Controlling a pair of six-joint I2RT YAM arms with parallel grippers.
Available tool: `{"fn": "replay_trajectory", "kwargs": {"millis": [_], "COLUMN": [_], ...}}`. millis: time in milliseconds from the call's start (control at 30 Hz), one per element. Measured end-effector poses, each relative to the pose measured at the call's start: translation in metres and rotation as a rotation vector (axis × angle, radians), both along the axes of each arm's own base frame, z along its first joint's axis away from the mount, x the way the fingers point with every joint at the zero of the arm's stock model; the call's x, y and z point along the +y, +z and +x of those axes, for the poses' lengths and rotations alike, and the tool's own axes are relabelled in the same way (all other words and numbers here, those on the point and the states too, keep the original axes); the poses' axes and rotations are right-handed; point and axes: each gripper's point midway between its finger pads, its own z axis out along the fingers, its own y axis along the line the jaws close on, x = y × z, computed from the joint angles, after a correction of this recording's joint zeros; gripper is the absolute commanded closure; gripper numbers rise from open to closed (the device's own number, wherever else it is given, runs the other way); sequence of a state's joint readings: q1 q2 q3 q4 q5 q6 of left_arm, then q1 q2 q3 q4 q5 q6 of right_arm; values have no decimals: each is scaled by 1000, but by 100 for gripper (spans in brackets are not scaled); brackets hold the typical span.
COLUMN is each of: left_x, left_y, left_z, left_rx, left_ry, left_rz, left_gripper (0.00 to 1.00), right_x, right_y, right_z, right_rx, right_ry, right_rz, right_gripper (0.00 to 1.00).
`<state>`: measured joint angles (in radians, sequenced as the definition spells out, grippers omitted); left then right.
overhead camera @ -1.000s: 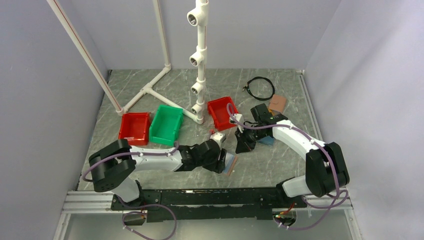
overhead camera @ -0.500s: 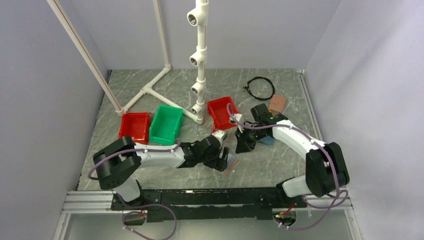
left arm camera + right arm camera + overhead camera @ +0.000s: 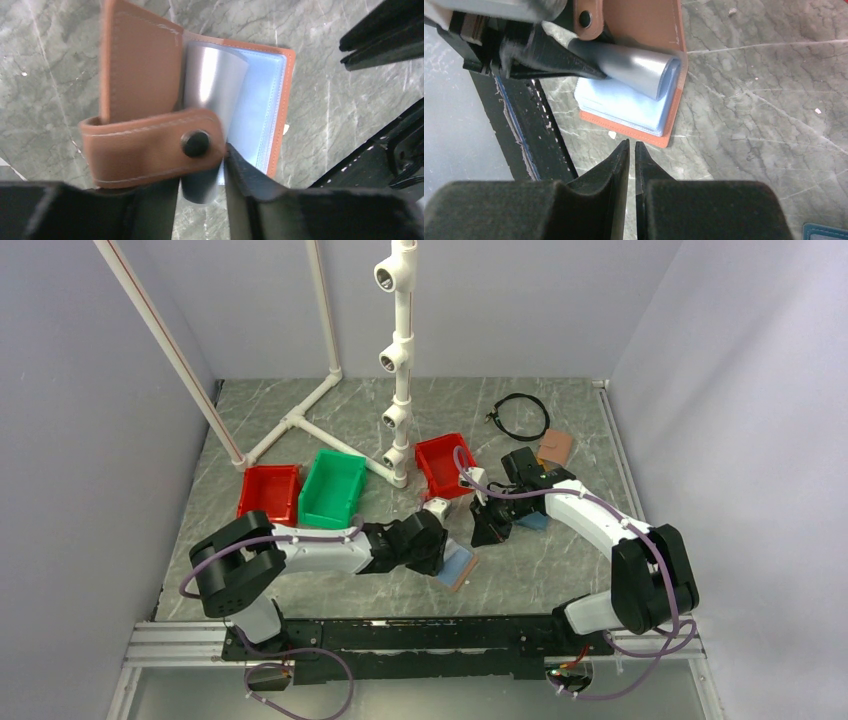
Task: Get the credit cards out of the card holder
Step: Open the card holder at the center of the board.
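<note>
The card holder (image 3: 140, 75), tan leather with a snap tab and light blue lining, lies open on the marble table (image 3: 520, 570); it also shows in the top view (image 3: 460, 566) and the right wrist view (image 3: 639, 20). A grey-white credit card (image 3: 212, 85) sticks out of its pocket, bowed into a curve. My left gripper (image 3: 200, 175) is still closing on the card's near end, not yet squeezing it; the snap tab drapes over one finger. My right gripper (image 3: 632, 145) is shut and empty, just off the holder's edge. In the top view both the left gripper (image 3: 437, 552) and the right gripper (image 3: 488, 530) flank the holder. Other credit cards are hidden.
Two red bins (image 3: 270, 495) (image 3: 443, 465) and a green bin (image 3: 333, 488) stand behind the left arm. A white pipe frame (image 3: 400, 390) rises at the back. A black cable loop (image 3: 522, 415), a brown wallet (image 3: 555, 448) and a teal wallet (image 3: 535, 522) lie to the right.
The holder has come down flatter, its blue lining now facing up. My left gripper's jaws have narrowed around the grey card. The right arm has stayed still.
</note>
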<state>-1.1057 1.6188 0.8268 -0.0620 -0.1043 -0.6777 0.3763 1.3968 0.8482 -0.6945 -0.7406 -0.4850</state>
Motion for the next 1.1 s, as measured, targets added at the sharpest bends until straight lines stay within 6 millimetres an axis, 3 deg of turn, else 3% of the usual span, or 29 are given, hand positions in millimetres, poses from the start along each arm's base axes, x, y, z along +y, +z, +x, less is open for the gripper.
{"fn": "replay_trajectory", "kwargs": {"millis": [67,433,600,733,800,867,900,967,1100], "left_x": [1,21,22,19,17,15,14,13,13], "left_y": [0,-3,-4,-6,-8,-9,-9,-9,-9], "left_z": [3,7,1,-6,-8,-10,-10,-10,-10], "left_rx": [1,147,249,332,362,384,390,397,398], "left_ry": [11,128,194,244,263,276,279,286,287], "left_rz": [-1,-210,-329,-411,-445,-475,-488,-499,-494], "left_gripper": [74,82,99,100,100,100,100,100,100], "right_x": [0,6,15,23,22,18,17,11,0], "right_y": [0,13,29,41,44,40,35,18,-18], "right_z": [0,-7,-17,-30,-34,-37,-39,-45,-59], "right_rx": [0,-7,-89,-243,-339,-438,-475,-520,-550], "right_ry": [0,59,153,302,385,466,502,571,715], "right_rz": [0,60,110,150,168,176,176,157,89], "right_gripper": [89,81,68,47,42,44,51,60,67]}}
